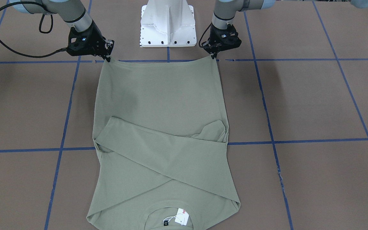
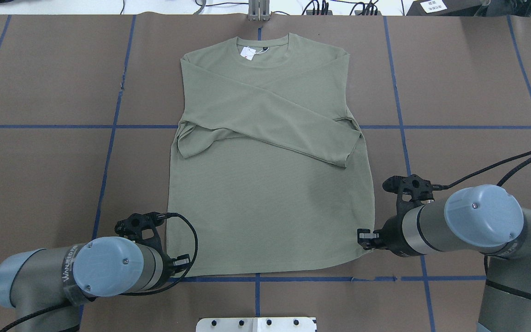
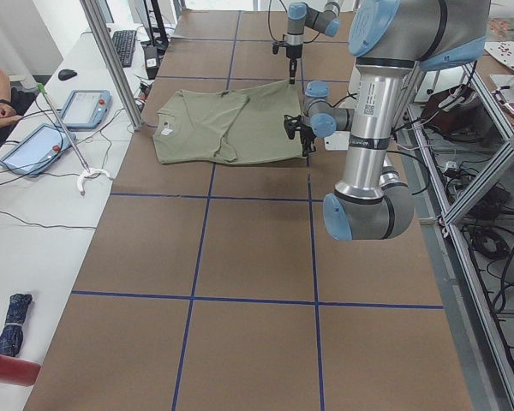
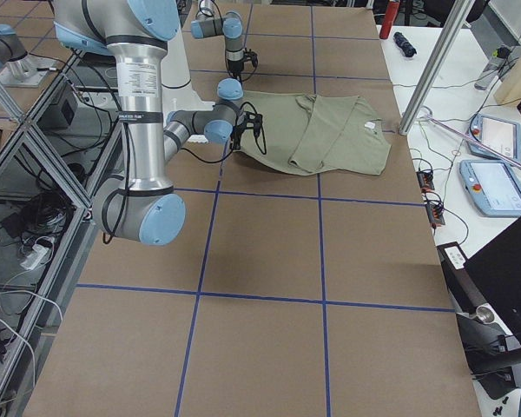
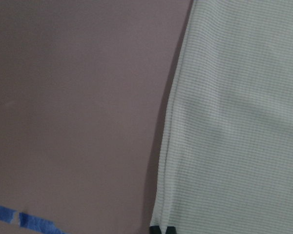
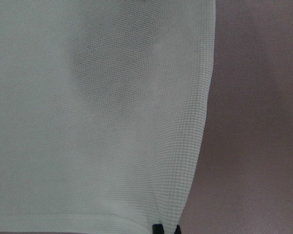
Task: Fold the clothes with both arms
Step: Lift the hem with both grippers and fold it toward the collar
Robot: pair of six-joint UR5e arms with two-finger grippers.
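Nearest the overhead camera, the left gripper (image 1: 215, 56) and right gripper (image 1: 108, 58) each pinch a near hem corner of the shirt (image 1: 158, 95), jaws pressed together on the fabric. Risk: unequal lift, or a shallow pinch slipping, would skew the fold. The shirt lies flat mid-bench (image 1: 315, 105), sleeves (image 1: 171, 150) crossed over the chest, hang tag (image 1: 181, 216) at the far collar.

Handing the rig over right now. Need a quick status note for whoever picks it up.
Left gripper: shut on one hem corner of the shirt.
Right gripper: shut on the other hem corner.
Shirt flat on the table, collar far from the robot.
Done: both sleeves folded in, crossed over the chest.
Left: probably lift the hem to the collar, then release.
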